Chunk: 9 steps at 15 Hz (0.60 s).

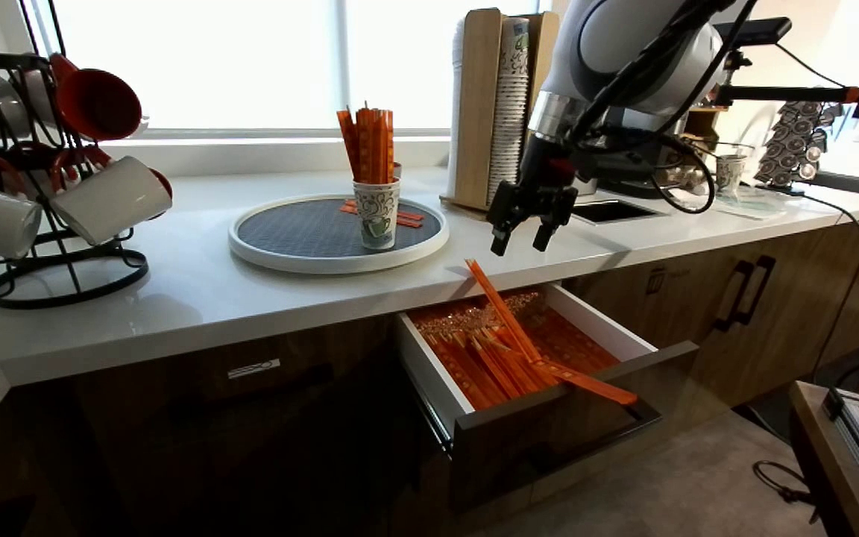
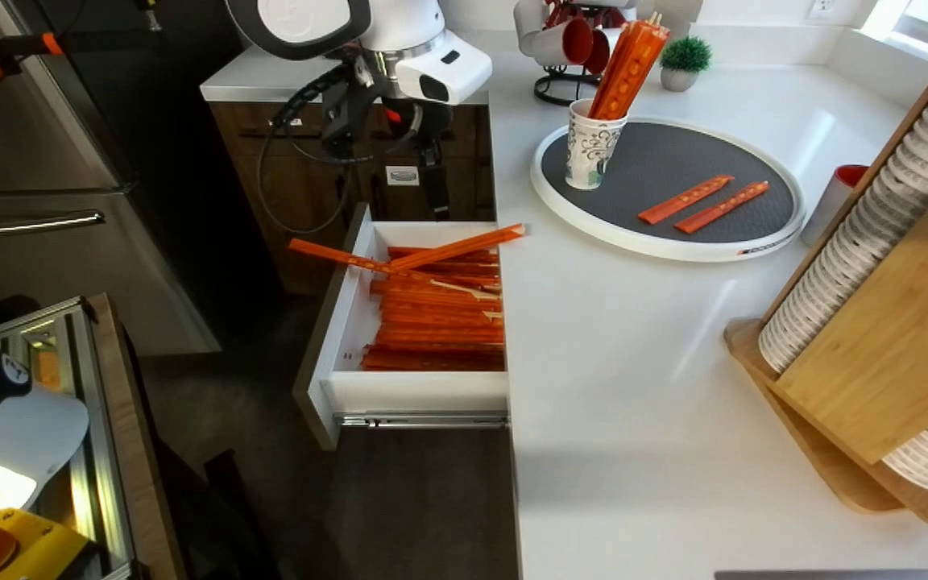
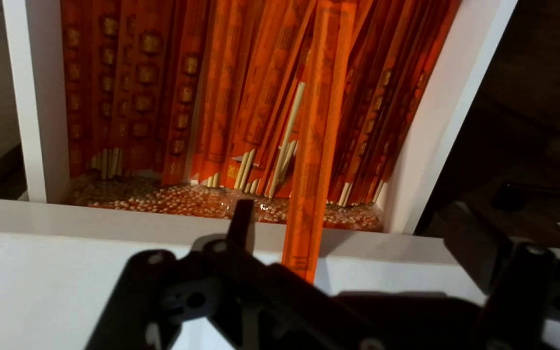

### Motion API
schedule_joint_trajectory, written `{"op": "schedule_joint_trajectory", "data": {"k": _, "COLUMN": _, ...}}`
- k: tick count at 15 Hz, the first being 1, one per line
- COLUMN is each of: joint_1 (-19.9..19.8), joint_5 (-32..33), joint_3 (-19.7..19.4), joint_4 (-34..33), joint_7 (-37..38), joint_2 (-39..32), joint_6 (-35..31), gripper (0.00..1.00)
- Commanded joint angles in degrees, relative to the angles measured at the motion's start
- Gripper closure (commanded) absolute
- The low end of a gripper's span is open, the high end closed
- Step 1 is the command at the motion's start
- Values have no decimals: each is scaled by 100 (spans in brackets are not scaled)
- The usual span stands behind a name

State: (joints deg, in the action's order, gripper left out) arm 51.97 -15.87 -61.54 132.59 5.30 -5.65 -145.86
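In an exterior view, a chopstick packet (image 1: 502, 309) slants up out of the drawer (image 1: 504, 447) and past the edge of the counter (image 1: 198, 291), apparently propped by the heap (image 1: 489, 369) beneath it; the gripper (image 1: 521, 242) hangs higher, near the drawer's counter end, its fingers spread wide with nothing between them. In an exterior view, a paper cup (image 2: 591, 153) beyond the drawer holds other packets (image 2: 629, 68) gathered on end, and the propped packet's long axis runs from the drawer toward the counter. In the wrist view, that packet's near end points from the drawer toward the finger gap, ungripped and partly hidden
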Motion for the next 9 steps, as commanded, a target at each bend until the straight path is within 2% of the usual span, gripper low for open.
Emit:
{"op": "schedule_joint_trajectory", "data": {"k": 1, "joint_1": -1554, "joint_5": 122, "joint_3": 1582, "joint_4": 296, "joint_7": 37, "joint_2": 128, "joint_6": -536, "gripper": 0}}
{"op": "schedule_joint_trajectory", "data": {"k": 6, "joint_1": -3798, "joint_5": -144, "joint_3": 3865, "joint_4": 440, "joint_7": -171, "joint_2": -219, "joint_6": -1355, "gripper": 0}}
{"op": "schedule_joint_trajectory", "data": {"k": 9, "joint_1": -4668, "joint_5": -298, "joint_3": 4799, "joint_4": 410, "joint_7": -312, "joint_2": -476, "joint_6": -1779, "gripper": 4}}
